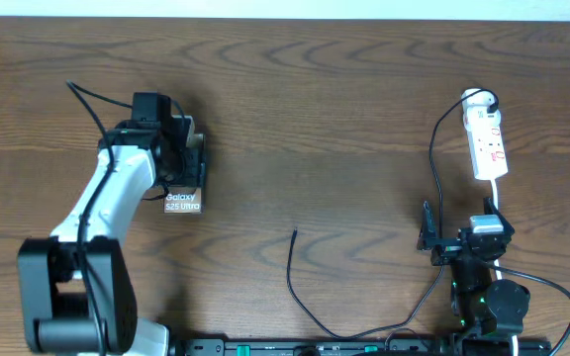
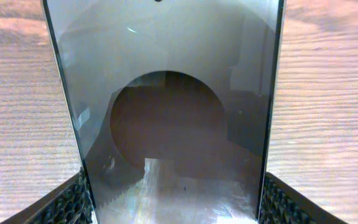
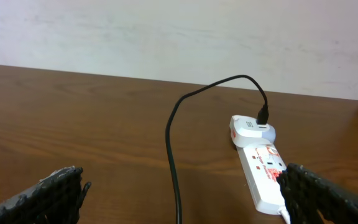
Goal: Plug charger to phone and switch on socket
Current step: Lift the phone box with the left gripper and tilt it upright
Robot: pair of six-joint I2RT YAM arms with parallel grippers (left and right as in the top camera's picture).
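The phone (image 1: 183,201), a dark bronze slab with white "Galaxy S25 Ultra" lettering, is at the left of the table. My left gripper (image 1: 176,148) is shut on its edges. In the left wrist view the phone (image 2: 173,112) fills the space between both fingers (image 2: 176,205). The charger (image 1: 291,267) is a thin black cable with its free tip lying on the table near the middle. It runs to a white adapter in the socket (image 1: 488,138) at the right. My right gripper (image 1: 453,242) is open and empty, just short of the socket (image 3: 263,174), with the cable (image 3: 169,137) lying between its fingers (image 3: 185,193).
The socket's white cord (image 1: 496,193) runs down toward the right arm's base (image 1: 488,302). Thicker black robot cables lie along the front edge. A pale wall stands behind the table's far edge in the right wrist view.
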